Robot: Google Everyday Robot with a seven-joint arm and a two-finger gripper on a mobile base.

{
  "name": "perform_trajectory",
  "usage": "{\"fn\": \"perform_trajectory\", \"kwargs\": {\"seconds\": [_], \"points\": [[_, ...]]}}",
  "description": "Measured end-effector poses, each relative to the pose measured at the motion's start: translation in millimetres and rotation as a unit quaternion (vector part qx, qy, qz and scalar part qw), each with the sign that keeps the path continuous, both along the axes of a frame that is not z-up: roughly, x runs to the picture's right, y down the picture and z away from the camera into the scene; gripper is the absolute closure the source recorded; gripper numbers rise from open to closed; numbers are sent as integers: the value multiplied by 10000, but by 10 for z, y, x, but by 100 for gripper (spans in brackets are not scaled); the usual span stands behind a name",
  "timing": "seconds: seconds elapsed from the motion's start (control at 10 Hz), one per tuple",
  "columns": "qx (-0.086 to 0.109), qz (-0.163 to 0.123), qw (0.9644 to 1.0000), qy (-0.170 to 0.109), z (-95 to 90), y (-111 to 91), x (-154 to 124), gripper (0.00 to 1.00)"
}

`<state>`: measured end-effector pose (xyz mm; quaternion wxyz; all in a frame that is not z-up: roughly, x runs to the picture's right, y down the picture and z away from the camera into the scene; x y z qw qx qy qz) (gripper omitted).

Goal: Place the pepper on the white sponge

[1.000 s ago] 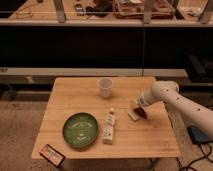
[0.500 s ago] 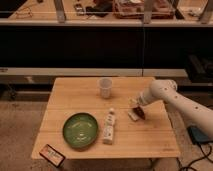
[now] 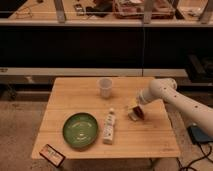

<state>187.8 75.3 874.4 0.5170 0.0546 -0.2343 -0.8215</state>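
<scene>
The arm has shifted slightly left over the last second; the bowl, bottle, cup and box sit where they did. We see the wooden table (image 3: 75,100) filling the middle of the camera view, with a dark shelving unit (image 3: 100,45) behind it. From the right edge the white arm (image 3: 175,100) reaches down and left over the table's right half. Its gripper (image 3: 136,106) hangs low, right above the white sponge (image 3: 133,115), which lies flat on the wood well right of centre. Whether the fingers are apart or together we cannot tell. A small dark red piece, the pepper (image 3: 139,113), shows at the sponge's right side, under the gripper; we cannot say if it rests on the sponge or just beside it. Toward the front left sits the green bowl (image 3: 80,130), and just to its right lies the white bottle (image 3: 108,128) on its side. A white cup (image 3: 105,87) stands upright near the back edge. At the front left corner rests a small dark box (image 3: 52,155)
</scene>
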Motion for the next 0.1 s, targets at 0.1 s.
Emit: {"fn": "perform_trajectory", "kwargs": {"seconds": [0.1], "points": [[53,59,10000,31,-24,-60,1,20]]}}
